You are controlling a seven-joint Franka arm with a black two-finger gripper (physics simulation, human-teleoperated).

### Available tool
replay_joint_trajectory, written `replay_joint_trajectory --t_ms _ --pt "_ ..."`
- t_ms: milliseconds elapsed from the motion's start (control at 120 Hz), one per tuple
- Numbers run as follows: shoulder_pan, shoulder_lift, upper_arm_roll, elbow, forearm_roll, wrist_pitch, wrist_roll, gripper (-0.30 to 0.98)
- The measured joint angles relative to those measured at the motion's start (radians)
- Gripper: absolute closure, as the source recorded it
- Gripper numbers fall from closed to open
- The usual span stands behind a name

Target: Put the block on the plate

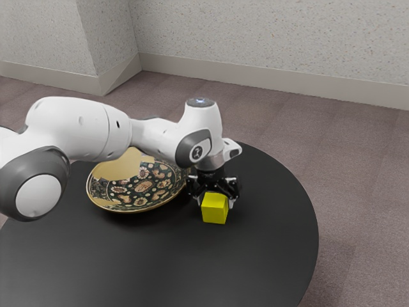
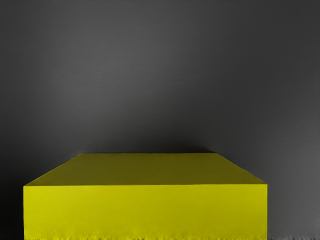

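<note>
The yellow block (image 1: 215, 208) is at the gripper (image 1: 216, 200), off the plate (image 1: 136, 187), over the black table (image 1: 268, 256); how far open the gripper is, and whether it has hold of the block or the block bears on the table, cannot be told. The patterned plate lies near them toward the exterior view's left, its rim next to the gripper in that view, with the white arm (image 1: 80, 128) crossing in front and hiding its far edge. The wrist view cuts off part of the block.
</note>
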Motion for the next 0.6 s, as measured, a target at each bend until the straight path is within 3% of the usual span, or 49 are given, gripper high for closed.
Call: replay_joint_trajectory --t_ms 367,600 --pt "0.0 -0.001 0.0 -0.028 -0.011 0.003 -0.01 0.01" --pt "0.0 -0.003 0.0 -0.025 0.005 0.002 -0.009 0.2"
